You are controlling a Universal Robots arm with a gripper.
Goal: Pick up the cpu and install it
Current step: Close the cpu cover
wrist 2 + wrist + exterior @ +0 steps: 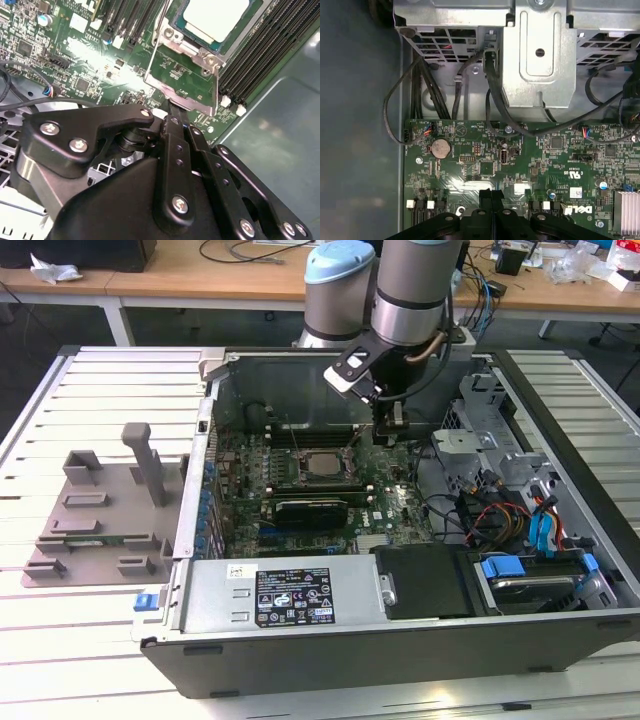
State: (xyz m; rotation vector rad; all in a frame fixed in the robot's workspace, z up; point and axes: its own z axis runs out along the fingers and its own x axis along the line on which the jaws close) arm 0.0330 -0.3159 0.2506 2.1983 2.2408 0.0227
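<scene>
The cpu [318,462], a small square chip with a pale silvery top, lies in the black socket of the green motherboard [395,510] inside the open computer case. In the second wrist view the cpu [216,17] sits within the socket's metal frame [186,75], which reaches toward my fingers. My gripper [392,432] hangs low over the board, to the exterior view's right of the socket. Its black fingers [175,135] are pressed together, shut, with nothing seen between them. The gripper's tips [171,107] end just short of the frame's edge. In the first wrist view the gripper [491,192] is also shut above the board.
A grey fixture plate [100,510] with raised blocks lies on the slatted table at the exterior view's left. The case holds a power supply [290,595], loose cables [490,510] and a blue-latched drive [530,575]. Memory slots [260,55] flank the socket. A metal drive cage [535,55] stands beside the board.
</scene>
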